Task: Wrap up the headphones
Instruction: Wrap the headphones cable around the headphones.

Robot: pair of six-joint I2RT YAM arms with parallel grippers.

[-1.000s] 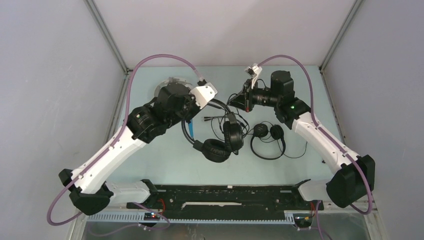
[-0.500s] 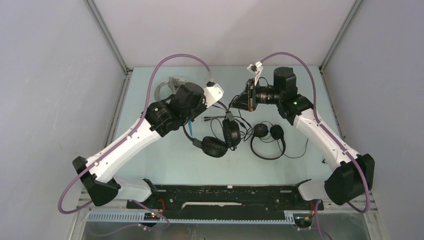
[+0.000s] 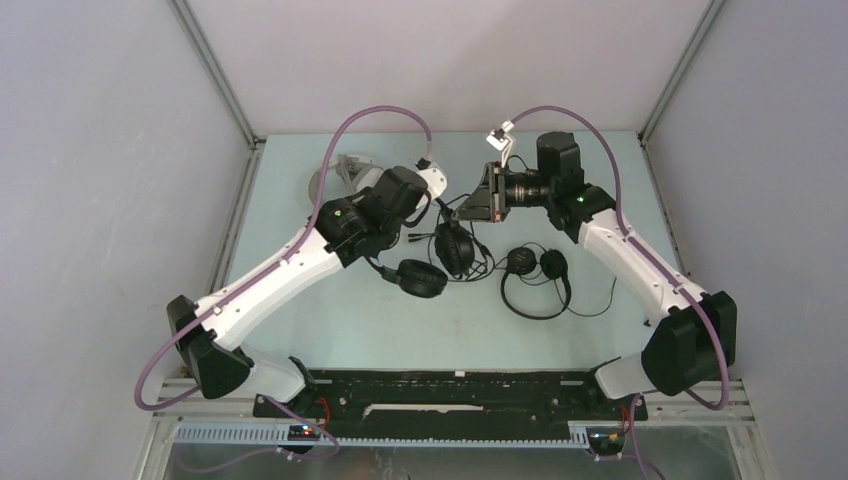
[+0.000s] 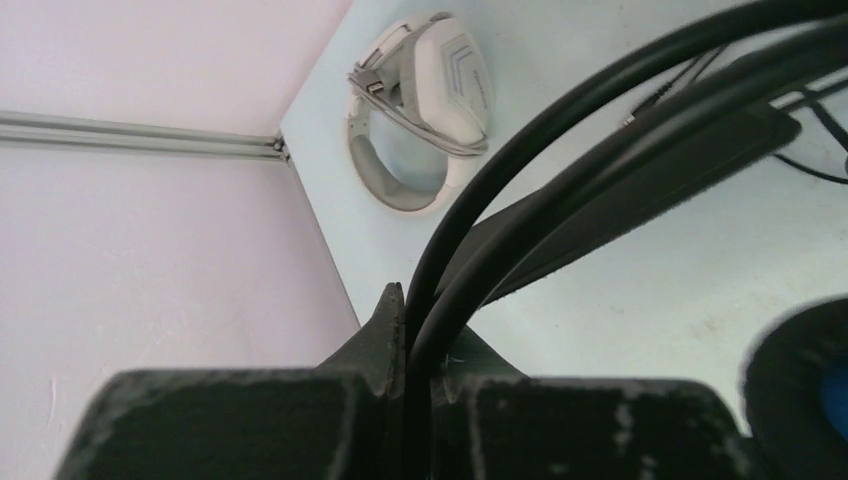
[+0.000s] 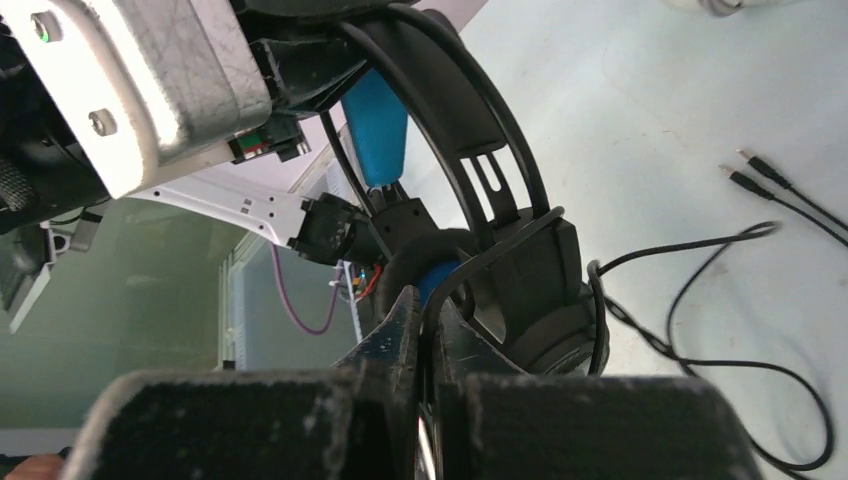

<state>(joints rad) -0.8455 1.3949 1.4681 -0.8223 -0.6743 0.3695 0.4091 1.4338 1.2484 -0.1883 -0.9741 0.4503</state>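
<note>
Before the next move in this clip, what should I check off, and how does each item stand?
1. The left gripper is shut on the headband of the black headphones: ok.
2. The right gripper is shut on a thin black cable: ok.
3. Cable wound around the black headphones: not ok; the plugs lie loose on the table.
4. The white-grey headphones lie apart from the held set, at the far-left corner: ok.
5. The slim black headphones untangled from that cable: cannot tell.

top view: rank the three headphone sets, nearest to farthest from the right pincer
From the right pincer:
1. black-and-blue headphones: their cable clamped in it, mid-table, just left of it.
2. slim black headphones: on the table, nearer the arm bases, to its right.
3. white-grey headphones: far-left corner, beyond the left arm.
</note>
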